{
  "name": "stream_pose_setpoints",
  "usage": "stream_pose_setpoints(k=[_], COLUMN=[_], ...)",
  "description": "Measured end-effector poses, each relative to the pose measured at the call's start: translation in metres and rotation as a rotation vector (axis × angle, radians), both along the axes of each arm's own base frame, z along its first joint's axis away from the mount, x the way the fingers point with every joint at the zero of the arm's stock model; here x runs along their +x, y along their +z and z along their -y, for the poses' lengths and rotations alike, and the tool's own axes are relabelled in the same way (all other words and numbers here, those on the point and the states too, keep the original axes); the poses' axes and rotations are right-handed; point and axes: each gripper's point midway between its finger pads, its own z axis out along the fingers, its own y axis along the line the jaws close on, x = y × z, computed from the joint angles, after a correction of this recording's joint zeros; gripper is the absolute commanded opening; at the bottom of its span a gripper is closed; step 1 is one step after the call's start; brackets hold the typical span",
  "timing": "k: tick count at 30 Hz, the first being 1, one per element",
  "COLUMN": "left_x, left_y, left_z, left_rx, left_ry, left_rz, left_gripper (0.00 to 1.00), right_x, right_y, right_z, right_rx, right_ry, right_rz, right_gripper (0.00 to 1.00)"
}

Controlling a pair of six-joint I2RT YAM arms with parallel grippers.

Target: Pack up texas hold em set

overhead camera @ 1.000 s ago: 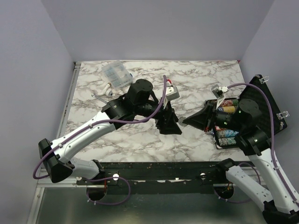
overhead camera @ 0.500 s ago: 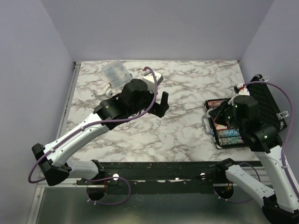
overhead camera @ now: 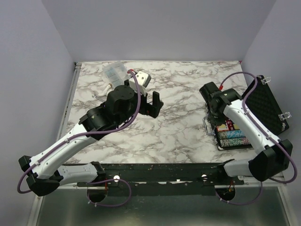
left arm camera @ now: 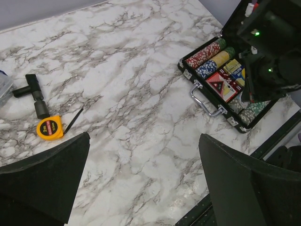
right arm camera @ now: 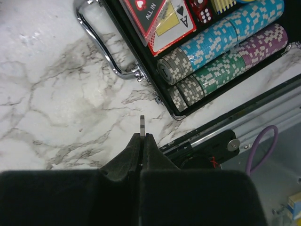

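Marble-patterned surface [left arm camera: 141, 70] fills most of the left wrist view, and the left tool [left arm camera: 144, 138] hangs above it with its two fingers spread wide and nothing between them. From that view the black briefcase [overhead camera: 265, 101] lies in the upper right of the frame, well apart from the left tool, with its lid raised and its chip rows [right arm camera: 221, 42] showing. An orange tape measure [left arm camera: 49, 128] and a black T-shaped piece [left arm camera: 35, 94] lie at the left edge of the same view. In the top view a clear plastic box [overhead camera: 115, 73] sits in the upper left, just behind the left arm. The right tool [right arm camera: 142, 136] is pressed closed. A thin striped sliver shows at its tip, too small to tell what it is. In the right wrist view that tip hangs over bare marble just beside the briefcase's corner, near the edge of the surface. The briefcase takes up the upper right of that frame, its metal handle [right arm camera: 101, 40] at the upper left. A red card box [right arm camera: 160, 16] lies inside it above the chips, beside red dice [right arm camera: 200, 9].
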Motion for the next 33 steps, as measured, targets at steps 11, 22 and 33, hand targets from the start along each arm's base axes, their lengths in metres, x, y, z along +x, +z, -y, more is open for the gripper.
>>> stream_pose_setpoints(k=[11,22,33], left_x=[-0.022,-0.031,-0.029], left_y=[0.0,-0.001,-0.002], left_z=[0.014,0.019,0.017], left_rx=[0.034,0.079,0.103], left_ry=[-0.047,-0.052,-0.033], left_rz=[0.052,0.117,0.139], left_gripper=[0.99,0.98,0.98], right_x=[-0.007,-0.003,-0.001], right_y=[-0.056,-0.077,-0.082], right_z=[0.011,0.024,0.032], right_rx=[-0.161,-0.312,-0.377], right_ry=[-0.051,-0.083,-0.079], right_rz=[-0.249,-0.326,-0.343], right_gripper=[0.01,0.01,0.06])
